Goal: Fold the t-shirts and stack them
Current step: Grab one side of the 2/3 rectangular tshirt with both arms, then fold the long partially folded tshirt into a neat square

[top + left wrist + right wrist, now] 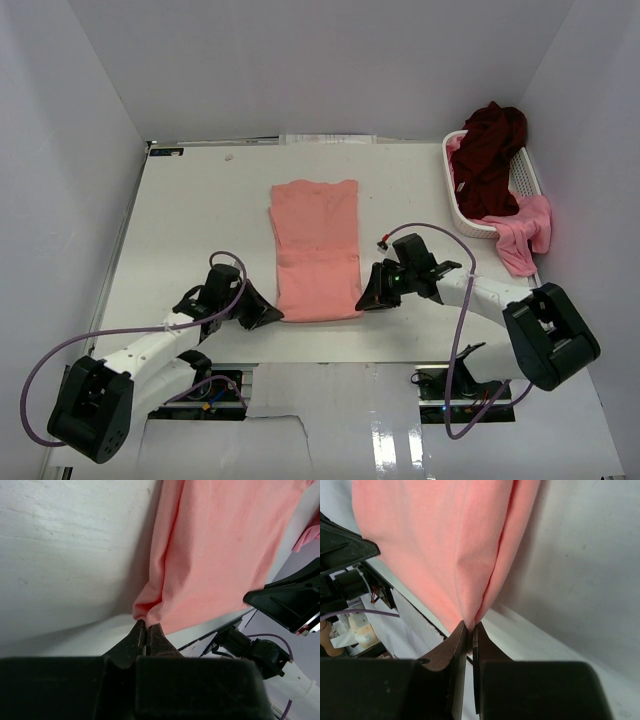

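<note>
Salmon-pink t-shirt [315, 250] pinched at both near corners.
It is laid, folded narrow, at the centre of the counter [200, 220]; its 7 o'clock corner is pinched by the left claw [146, 630], its 5 o'clock corner by the right claw [470, 630]. At 2 o'clock, a dark maroon t-shirt [490, 145] is heaped in a white basket [452, 190], and a brighter pink t-shirt [525, 230] is draped over its rim.

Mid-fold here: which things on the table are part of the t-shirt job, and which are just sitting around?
Part of the job:
- salmon-pink t-shirt, near corners pinched by the left gripper and right gripper
- dark maroon t-shirt, heaped in the white basket
- brighter pink t-shirt, draped over the basket's rim

Just lying about:
- white basket, merely holding shirts
</note>
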`<state>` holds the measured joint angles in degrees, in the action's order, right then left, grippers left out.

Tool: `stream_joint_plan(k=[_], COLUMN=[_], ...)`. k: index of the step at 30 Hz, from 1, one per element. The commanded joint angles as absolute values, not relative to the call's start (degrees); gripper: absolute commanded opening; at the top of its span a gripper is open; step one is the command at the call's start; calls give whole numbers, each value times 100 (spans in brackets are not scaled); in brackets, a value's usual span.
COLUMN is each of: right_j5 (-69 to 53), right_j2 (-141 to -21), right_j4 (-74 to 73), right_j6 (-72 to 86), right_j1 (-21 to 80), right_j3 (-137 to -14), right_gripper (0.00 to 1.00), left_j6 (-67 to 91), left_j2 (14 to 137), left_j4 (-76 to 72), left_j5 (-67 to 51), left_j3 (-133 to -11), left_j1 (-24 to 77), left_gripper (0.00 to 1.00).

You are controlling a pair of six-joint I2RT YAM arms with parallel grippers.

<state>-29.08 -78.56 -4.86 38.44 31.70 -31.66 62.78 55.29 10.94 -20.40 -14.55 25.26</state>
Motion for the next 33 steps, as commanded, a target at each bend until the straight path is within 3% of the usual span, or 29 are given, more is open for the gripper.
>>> stream_joint_plan(k=[1, 11, 23, 33], right_j5=[-2725, -2548, -2663, -2847], right_j2=[-7436, -6847, -7679, -8226], right_j4=[-1185, -2056, -2355, -2487], right_j6=[3832, 3806, 3639, 3718], right_j1=[3287, 3340, 3331, 3041], right_j3=[-3217, -3972, -5033, -5826], right_gripper=[8, 8, 8, 8], left_j6=[6205, 6100, 5837, 5687], left_j2=[5274, 5432, 5852, 6152], left_j4=[1845, 2477, 3040, 3103], left_j5=[-1942, -2066, -2013, -2065], left_j3=[-1871, -2943, -4374, -4834], left_j1=[2522, 2514, 2444, 2206], left_gripper=[0, 0, 0, 0])
